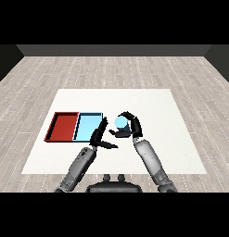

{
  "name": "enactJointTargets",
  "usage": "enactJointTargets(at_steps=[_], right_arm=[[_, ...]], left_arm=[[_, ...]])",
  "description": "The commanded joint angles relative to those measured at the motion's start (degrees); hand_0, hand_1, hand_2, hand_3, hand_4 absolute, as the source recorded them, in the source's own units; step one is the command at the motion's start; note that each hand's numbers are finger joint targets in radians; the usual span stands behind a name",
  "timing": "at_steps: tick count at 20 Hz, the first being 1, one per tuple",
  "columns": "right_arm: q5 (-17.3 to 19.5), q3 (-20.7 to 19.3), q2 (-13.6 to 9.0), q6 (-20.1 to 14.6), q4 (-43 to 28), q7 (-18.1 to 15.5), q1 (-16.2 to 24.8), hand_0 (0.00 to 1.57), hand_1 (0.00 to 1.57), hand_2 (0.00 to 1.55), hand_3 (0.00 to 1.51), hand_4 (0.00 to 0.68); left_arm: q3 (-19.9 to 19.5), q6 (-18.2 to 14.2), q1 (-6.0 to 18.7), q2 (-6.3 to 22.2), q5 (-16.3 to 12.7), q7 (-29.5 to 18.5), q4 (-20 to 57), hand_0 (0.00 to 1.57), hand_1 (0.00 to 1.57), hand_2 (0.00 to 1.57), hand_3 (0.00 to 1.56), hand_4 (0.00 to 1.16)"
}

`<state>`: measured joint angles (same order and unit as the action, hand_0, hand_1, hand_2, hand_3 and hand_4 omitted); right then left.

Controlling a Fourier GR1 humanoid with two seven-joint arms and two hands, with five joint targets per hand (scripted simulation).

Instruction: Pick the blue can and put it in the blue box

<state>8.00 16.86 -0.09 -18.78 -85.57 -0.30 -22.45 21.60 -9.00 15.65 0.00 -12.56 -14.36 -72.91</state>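
The blue can (120, 122) shows as a light blue round top, held just right of the light blue tray (87, 126). My right hand (129, 128) is curled round the can, fingers arching over its far side and thumb below it. The can's body is mostly hidden by that hand. My left hand (100, 135) sits at the blue tray's near right corner, fingers straight and pointing up along the tray's right edge, thumb spread toward the right. It holds nothing.
A red tray (61, 126) lies directly left of the blue tray, sharing a wall with it. Both rest on the left half of the white table (171, 139). A wooden floor surrounds the table.
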Motion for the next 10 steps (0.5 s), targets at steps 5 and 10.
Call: enactJointTargets(at_steps=[5, 10], right_arm=[[-3.63, 2.96, 0.09, -2.62, 5.57, -4.93, -2.02, 1.48, 1.48, 1.46, 1.39, 0.605], [-2.11, -0.11, 0.09, 1.84, 2.04, -3.40, -0.77, 1.48, 1.48, 1.46, 1.39, 0.609]], left_arm=[[3.58, -3.61, 3.91, 0.00, -5.29, -2.35, 5.79, 0.00, 0.00, 0.00, 0.00, 0.00], [7.13, -7.24, 3.39, 0.00, -6.31, -0.91, 3.13, 0.00, 0.00, 0.00, 0.00, 0.00]])
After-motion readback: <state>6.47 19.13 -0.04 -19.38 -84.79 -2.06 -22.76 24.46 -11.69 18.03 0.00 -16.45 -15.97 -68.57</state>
